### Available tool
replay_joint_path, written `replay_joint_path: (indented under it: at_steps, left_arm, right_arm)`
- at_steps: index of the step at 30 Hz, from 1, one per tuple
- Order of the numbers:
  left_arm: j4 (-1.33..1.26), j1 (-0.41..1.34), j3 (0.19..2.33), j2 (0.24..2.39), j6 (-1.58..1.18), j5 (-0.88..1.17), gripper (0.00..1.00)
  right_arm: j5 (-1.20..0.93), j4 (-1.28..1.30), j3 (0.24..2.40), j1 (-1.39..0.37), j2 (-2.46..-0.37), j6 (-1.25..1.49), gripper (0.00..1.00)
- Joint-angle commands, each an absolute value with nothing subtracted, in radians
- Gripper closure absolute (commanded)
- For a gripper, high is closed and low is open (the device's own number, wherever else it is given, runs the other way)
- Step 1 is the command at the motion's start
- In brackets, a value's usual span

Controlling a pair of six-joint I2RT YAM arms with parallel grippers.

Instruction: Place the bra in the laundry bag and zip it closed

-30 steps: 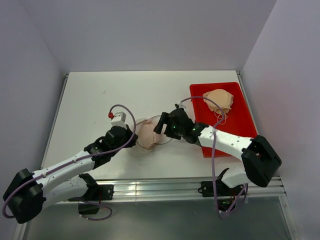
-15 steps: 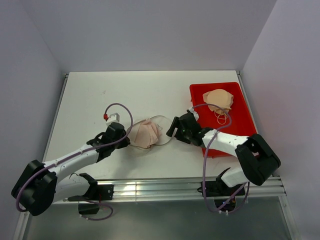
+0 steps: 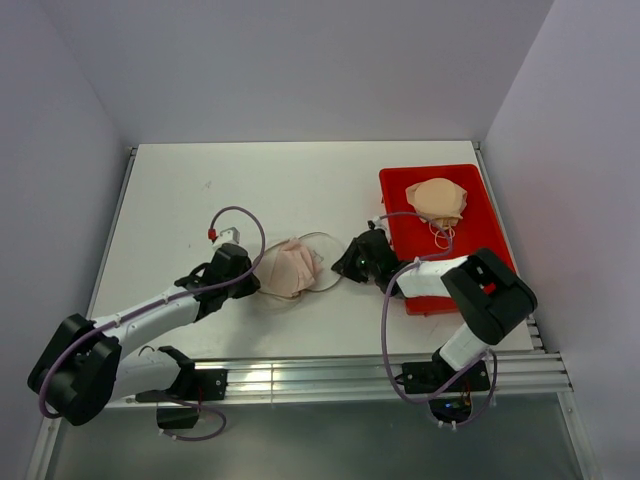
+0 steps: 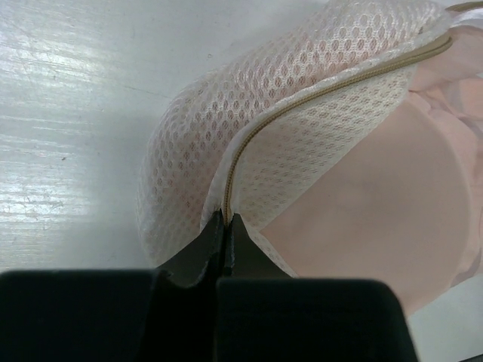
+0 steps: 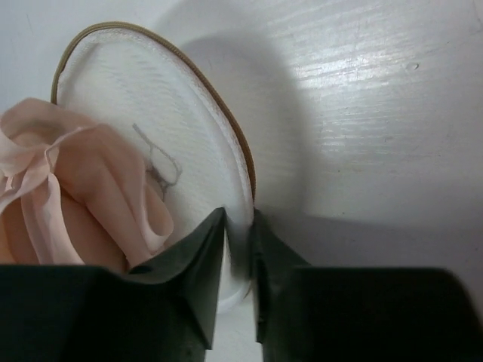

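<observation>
The bra (image 3: 288,272) lies half inside the open laundry bag (image 3: 320,250), bulging out. The left gripper (image 4: 226,223) is pinched tight on the zipper edge. The right gripper (image 5: 238,235) stands narrow astride the rim; whether it grips, I cannot tell. The zip may snag the protruding fabric.

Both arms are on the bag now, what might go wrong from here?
The bra bulges past the laundry bag opening; its fabric may snag in the zipper.
The left fingers pinch only a thin seam edge, which may slip.
The right fingers grip just the rim; pulling may drag the whole bag.
</observation>
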State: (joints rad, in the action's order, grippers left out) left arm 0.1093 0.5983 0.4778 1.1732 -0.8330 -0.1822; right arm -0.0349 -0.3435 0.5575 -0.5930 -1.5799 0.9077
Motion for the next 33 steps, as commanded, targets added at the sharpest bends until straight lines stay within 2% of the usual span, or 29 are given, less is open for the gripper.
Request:
replay_joint_path:
  at_steps: [1, 4, 7, 8, 14, 18, 25, 29, 33]
  left_arm:
    - [0.081, 0.592, 0.486, 1.169, -0.825, -0.150, 1.00]
    - [0.104, 0.592, 0.512, 1.146, -0.816, -0.137, 1.00]
    - [0.144, 0.594, 0.558, 1.111, -0.801, -0.107, 1.00]
    - [0.155, 0.594, 0.572, 1.089, -0.799, -0.085, 1.00]
    - [0.225, 0.610, 0.702, 1.020, -0.792, -0.009, 1.00]
    - [0.196, 0.647, 0.762, 1.040, -0.807, 0.050, 1.00]
    - [0.089, 0.684, 0.788, 1.126, -0.839, 0.066, 1.00]
    - [0.071, 0.686, 0.801, 1.149, -0.835, 0.061, 1.00]
    - [0.066, 0.684, 0.801, 1.172, -0.824, 0.045, 1.00]
  right_arm:
    - [-0.074, -0.482, 0.534, -0.588, -1.594, 0.940, 0.77]
    - [-0.039, -0.463, 0.526, -0.586, -1.534, 0.936, 0.90]
    - [0.030, -0.324, 0.560, -0.588, -1.410, 0.896, 0.97]
    - [0.090, -0.204, 0.583, -0.592, -1.344, 0.859, 1.00]
    - [0.443, 0.361, 0.920, -0.702, -1.203, 0.678, 1.00]
    - [0.791, 0.676, 1.220, -0.903, -1.281, 0.627, 1.00]
    - [1.124, 1.252, 1.573, -1.127, -1.595, 0.830, 1.00]
    - [1.135, 1.318, 1.650, -1.189, -1.721, 0.835, 1.00]
    - [1.089, 1.255, 1.693, -1.210, -1.766, 0.759, 1.00]
